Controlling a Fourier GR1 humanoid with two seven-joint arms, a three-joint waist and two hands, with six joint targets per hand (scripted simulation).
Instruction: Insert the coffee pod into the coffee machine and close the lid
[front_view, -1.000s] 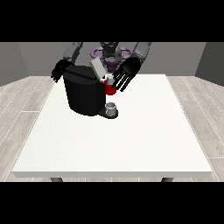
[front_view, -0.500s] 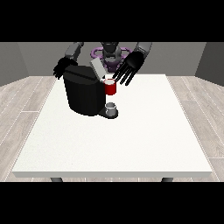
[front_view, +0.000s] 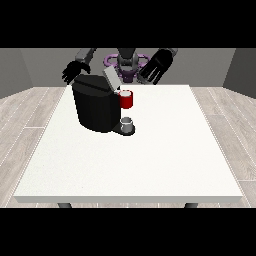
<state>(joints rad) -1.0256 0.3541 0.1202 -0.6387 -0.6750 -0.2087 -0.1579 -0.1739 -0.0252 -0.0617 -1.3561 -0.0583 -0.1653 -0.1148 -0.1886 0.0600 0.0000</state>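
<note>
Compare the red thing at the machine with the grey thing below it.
The red thing at the machine sits high, under the raised lid; the grey thing rests low on the machine's base. The red one looks larger. Both look like small cylinders at the coffee machine front.

A large white rectangular table (front_view: 150, 170) with a smooth matte top fills the middle of the view, its near edge casting a thin shadow; two dark legs show beneath that edge. Around it lies a pale grey wood-plank floor (front_view: 25, 115) with long seams. Plain dark grey walls (front_view: 35, 67) close the room behind, evenly and softly lit.
</note>
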